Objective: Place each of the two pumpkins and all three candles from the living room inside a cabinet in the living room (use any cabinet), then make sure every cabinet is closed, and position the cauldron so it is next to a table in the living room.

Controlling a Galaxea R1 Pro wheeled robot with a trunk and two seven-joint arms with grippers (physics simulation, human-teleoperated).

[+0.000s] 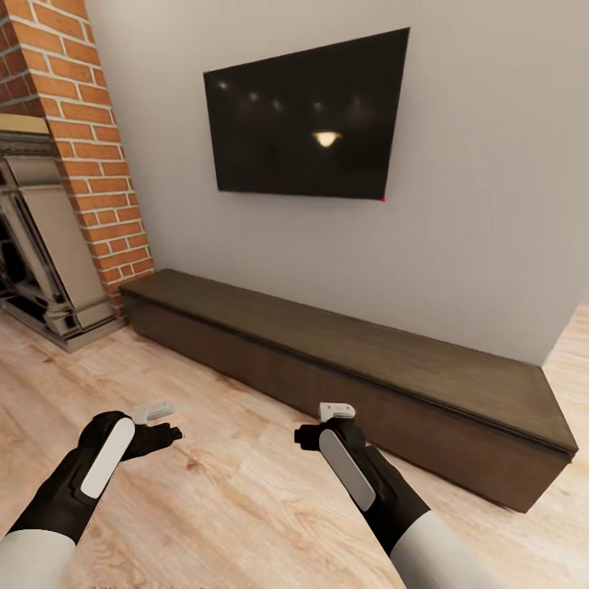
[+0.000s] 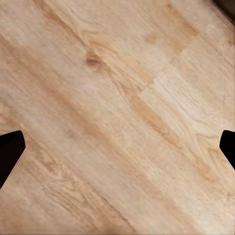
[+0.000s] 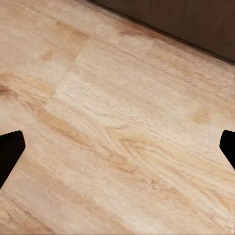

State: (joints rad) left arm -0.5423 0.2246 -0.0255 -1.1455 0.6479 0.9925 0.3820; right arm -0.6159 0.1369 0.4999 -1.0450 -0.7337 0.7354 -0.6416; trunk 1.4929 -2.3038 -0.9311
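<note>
The cabinet (image 1: 352, 360), a long low dark-brown unit, runs along the grey wall with all its flat fronts flush and shut. My left gripper (image 1: 159, 421) hangs open over the wood floor, well in front of the cabinet's left half. My right gripper (image 1: 331, 419) is open too, just in front of the cabinet's middle. In the left wrist view the left gripper (image 2: 117, 152) has only bare planks between its fingertips. Beyond the right gripper (image 3: 117, 152) lies floor, then the cabinet's front (image 3: 186, 19). The pumpkins, candles, cauldron and table are out of view.
A brick fireplace (image 1: 90, 155) with a metal surround (image 1: 41, 245) stands at the left, close to the cabinet's left end. A black television (image 1: 311, 119) hangs on the wall above the cabinet. Light wood floor (image 1: 245, 491) stretches in front of the cabinet.
</note>
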